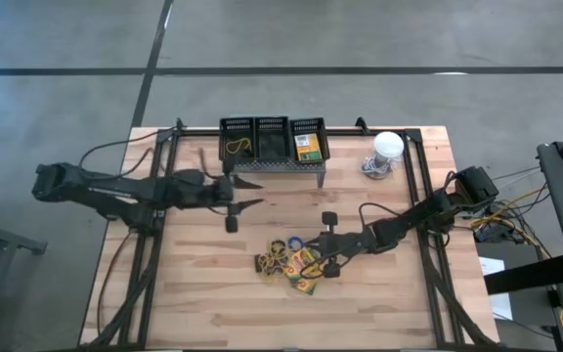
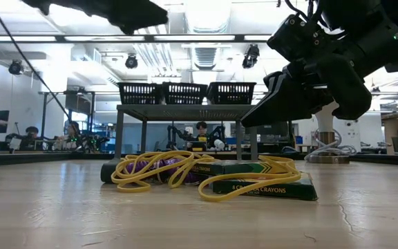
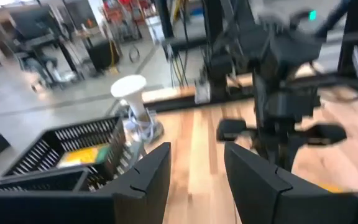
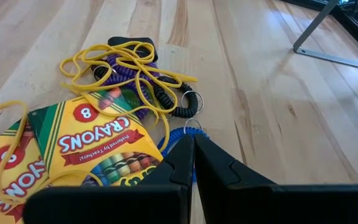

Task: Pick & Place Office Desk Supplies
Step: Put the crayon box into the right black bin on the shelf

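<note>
A: What are you seeing, biggest thing first?

B: You're looking at the wooden table [image 1: 379, 303], with the grey perforated stand [image 1: 275, 164] standing at its far edge and carrying three black baskets [image 1: 271, 138]. One end basket is holding a crayon box [image 1: 308, 147]; the other end basket is holding a yellow band [image 1: 237, 147].

A: And your arms?

B: Your left arm is stretching in level from the left, its left gripper [image 1: 247, 193] hanging in the air just in front of the stand, fingers [image 3: 143, 177] spread with nothing between them. Your right arm is slanting down from the right edge, its right gripper [image 1: 323, 256] pointing down at the pile, fingers [image 4: 178, 163] pressed together and pinching nothing.

A: The supplies?

B: They're lying in a heap mid-table: crayon boxes [image 4: 101, 146] tangled with yellow rubber bands [image 4: 126, 65], a purple coil [image 4: 123, 70] and a black coil [image 4: 169, 99]. The right gripper's tips are sitting just beside the boxes.
</note>
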Tool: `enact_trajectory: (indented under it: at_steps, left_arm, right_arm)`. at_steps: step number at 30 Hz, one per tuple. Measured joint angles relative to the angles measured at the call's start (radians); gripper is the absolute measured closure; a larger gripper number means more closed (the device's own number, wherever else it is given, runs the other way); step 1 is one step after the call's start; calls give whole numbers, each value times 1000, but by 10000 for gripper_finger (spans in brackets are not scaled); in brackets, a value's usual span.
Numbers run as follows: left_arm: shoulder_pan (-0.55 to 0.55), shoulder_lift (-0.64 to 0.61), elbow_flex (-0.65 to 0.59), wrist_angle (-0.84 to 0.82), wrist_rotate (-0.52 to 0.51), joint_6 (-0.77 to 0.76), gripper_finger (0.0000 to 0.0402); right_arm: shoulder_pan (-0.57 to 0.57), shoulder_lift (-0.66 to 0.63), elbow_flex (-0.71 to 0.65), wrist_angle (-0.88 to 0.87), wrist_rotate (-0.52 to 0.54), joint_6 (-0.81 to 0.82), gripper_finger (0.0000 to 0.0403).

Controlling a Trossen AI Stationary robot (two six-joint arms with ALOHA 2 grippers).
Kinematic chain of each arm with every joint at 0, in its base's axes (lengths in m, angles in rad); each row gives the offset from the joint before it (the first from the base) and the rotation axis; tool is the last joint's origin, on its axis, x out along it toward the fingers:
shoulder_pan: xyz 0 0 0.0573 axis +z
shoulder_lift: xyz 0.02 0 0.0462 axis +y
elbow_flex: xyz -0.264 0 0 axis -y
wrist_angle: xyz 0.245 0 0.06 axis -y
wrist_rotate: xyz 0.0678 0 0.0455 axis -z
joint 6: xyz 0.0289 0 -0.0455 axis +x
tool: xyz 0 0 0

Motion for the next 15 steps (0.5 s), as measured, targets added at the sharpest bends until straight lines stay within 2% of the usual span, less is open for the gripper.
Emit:
enact_trajectory:
  at_steps: [6,12,15]
  left_arm:
    - [-9,151,133,-179,-4,-7,250]
    - [-53,299,294,-392,-10,-87,250]
    - [-85,371,371,-520,-55,-116,250]
  right_arm:
    - [0,0,0,-1,0,0,394]
    - [0,0,-7,-2,-6,0,394]
    - [1,0,-10,-2,-9,0,394]
